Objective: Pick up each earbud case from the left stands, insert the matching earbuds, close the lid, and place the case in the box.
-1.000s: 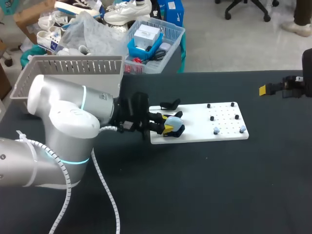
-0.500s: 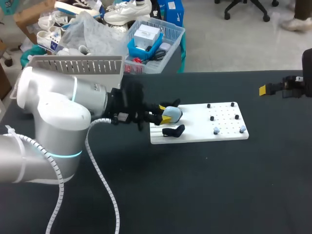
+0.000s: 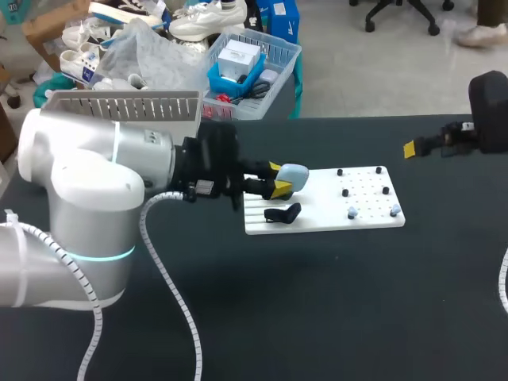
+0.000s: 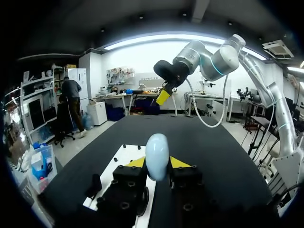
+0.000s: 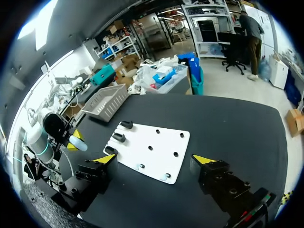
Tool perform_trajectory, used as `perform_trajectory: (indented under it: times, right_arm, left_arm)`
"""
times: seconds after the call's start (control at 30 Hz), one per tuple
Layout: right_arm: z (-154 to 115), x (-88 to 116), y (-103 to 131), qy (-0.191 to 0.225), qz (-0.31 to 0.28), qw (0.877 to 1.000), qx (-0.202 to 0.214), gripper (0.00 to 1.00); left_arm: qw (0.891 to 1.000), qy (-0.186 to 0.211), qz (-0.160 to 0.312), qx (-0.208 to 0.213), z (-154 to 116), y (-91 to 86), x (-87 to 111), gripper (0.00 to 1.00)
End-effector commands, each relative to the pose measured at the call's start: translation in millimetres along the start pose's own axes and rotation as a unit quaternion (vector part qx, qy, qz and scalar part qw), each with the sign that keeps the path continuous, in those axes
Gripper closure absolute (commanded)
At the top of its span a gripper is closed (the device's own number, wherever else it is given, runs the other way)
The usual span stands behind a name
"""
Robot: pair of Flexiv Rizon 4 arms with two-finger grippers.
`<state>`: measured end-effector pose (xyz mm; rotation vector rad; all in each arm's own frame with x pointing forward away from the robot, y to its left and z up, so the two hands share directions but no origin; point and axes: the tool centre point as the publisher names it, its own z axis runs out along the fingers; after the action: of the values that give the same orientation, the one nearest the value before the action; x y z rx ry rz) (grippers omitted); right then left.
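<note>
Overhead, my left gripper [image 3: 279, 179] clamps a pale blue earbud case [image 3: 292, 175] just above the white board [image 3: 365, 214], at its end nearest that arm. At my left wrist, the case stands upright between both fingers. At my right wrist, my right gripper [image 5: 154, 161] gapes wide, with the board ahead of it.

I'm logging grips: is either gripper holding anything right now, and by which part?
The left gripper is shut on the pale blue earbud case, pinching its two sides, with the rounded end sticking out. The right gripper is open and empty.
</note>
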<state>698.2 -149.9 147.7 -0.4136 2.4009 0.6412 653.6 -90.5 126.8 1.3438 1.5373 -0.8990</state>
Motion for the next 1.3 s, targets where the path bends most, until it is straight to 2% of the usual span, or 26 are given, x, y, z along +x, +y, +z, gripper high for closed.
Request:
perform_trajectory:
  times: [0.03, 0.17, 0.37, 0.47, 0.63, 0.7, 0.83, 1.3]
  right_arm:
    - [12.3, -3.2, 0.9, 0.008, -0.021, 0.997, -0.067, 0.0]
    - [13.4, 0.1, 13.8, 0.019, -0.055, 0.995, -0.081, 0.0]
    - [16.8, 7.4, 35.0, 0.047, -0.106, 0.987, -0.114, 0.0]
    - [15.8, 13.7, 47.6, 0.041, -0.128, 0.981, -0.137, 0.0]
    - [16.3, 28.2, 63.6, 0.049, -0.135, 0.977, -0.157, 0.0]
    - [17.3, 32.7, 68.4, 0.041, -0.136, 0.975, -0.17, 0.0]
    - [24.0, 38.6, 77.5, 0.043, -0.138, 0.973, -0.179, 0.0]
    - [37.6, 35.4, 102.6, 0.041, -0.162, 0.963, -0.212, 0.0]
  left_arm:
    - [1.0, -0.005, -0.007, -0.027, -1.0, -10.5, -6.1, 1.0]
    - [0.998, -0.01, -0.038, -0.042, 6.3, -12.5, -16.1, 1.0]
    - [0.998, -0.012, -0.034, -0.049, 25.0, -20.6, -31.5, 1.0]
    - [0.998, -0.015, -0.037, -0.055, 31.7, -23.4, -36.5, 1.0]
    - [0.997, -0.006, -0.044, -0.065, 40.8, -24.9, -36.4, 1.0]
    - [0.997, -0.004, -0.05, -0.065, 43.5, -26.4, -37.1, 1.0]
    - [0.998, -0.001, -0.035, -0.056, 45.7, -34.6, -37.4, 1.0]
    - [0.998, 0.017, -0.017, -0.06, 56.5, -29.0, -30.3, 1.0]
